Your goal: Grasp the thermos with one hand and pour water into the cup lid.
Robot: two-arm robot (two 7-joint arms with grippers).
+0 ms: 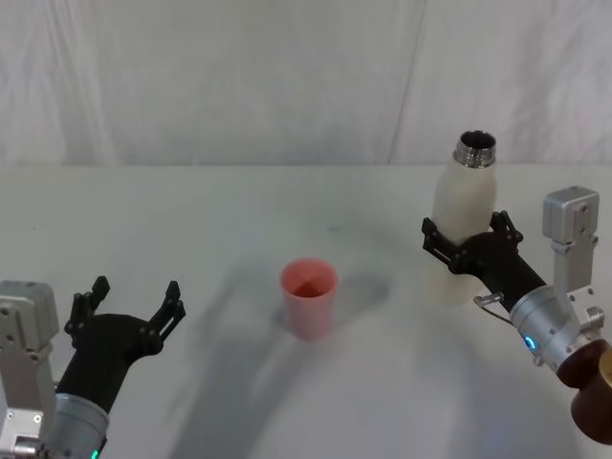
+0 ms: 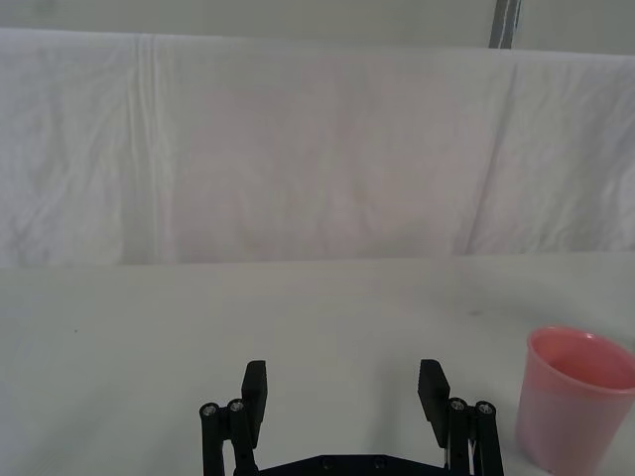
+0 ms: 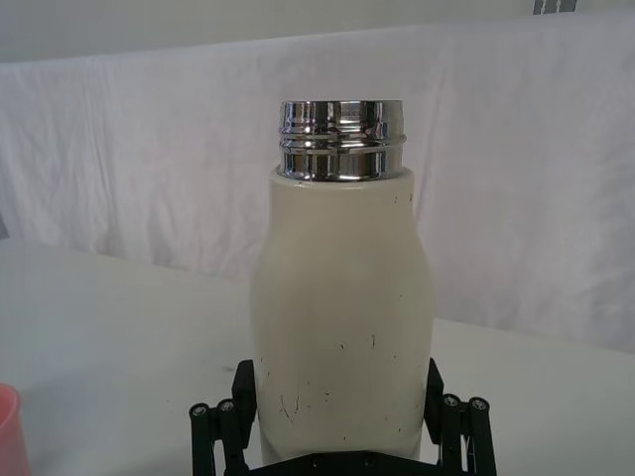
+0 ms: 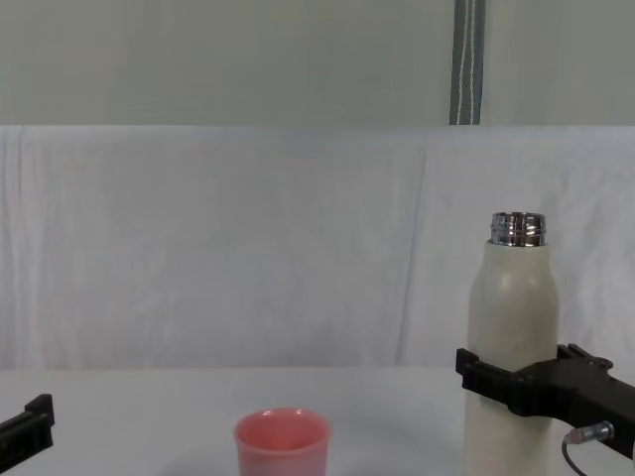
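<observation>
Thermos: we see the cream thermos [image 1: 460, 206] standing upright on the white counter [image 1: 220, 220], at about 3 o'clock from the cup lid in the head view. Its steel neck [image 3: 341, 139] is bare and open at the top.

Right end effector: our right end effector [image 1: 463, 242] is open around the thermos at its lower body, one black finger [image 3: 243, 392] at each side. In the chest view the fingers straddle the bottle well below the shoulders [image 4: 511, 387].

Cup lid: the pink cup lid [image 1: 308, 296] stands upright near the middle of the counter, mouth up, well apart from the thermos. From the chest view it sits at roughly 9 o'clock of the bottle's base [image 4: 281, 442].

Left end effector: our left end effector [image 1: 129, 304] hovers low at about 8 o'clock from the cup lid, fingers spread apart and holding nothing. In the left wrist view the cup lid [image 2: 578, 410] lies just beside the gap between the fingers, not inside it.

Backdrop: a white cloth [image 4: 248, 248] hangs behind the counter.
</observation>
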